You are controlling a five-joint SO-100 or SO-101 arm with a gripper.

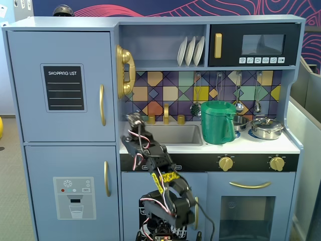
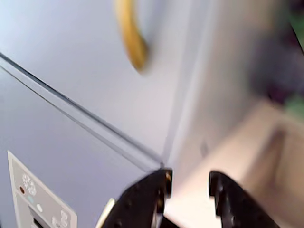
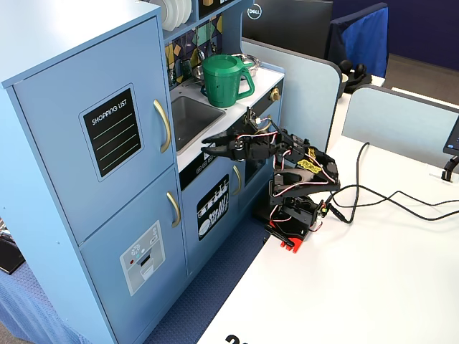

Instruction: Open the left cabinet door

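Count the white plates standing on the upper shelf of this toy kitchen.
3. The white plates stand on edge side by side on the upper shelf, left of the microwave in a fixed view. Others may be hidden behind them.

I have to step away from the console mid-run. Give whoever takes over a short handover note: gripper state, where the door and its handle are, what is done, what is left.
Gripper: open, empty, in the air in front of the sink edge, touching nothing.
Left cabinet door: the upper one with the SHOPPING LIST panel, shut flush. Its gold handle sits on the door's right side; the wrist view shows it up and to the left of the fingers.
Done: approach only.
Left: reach the handle, close on it, pull the door open.
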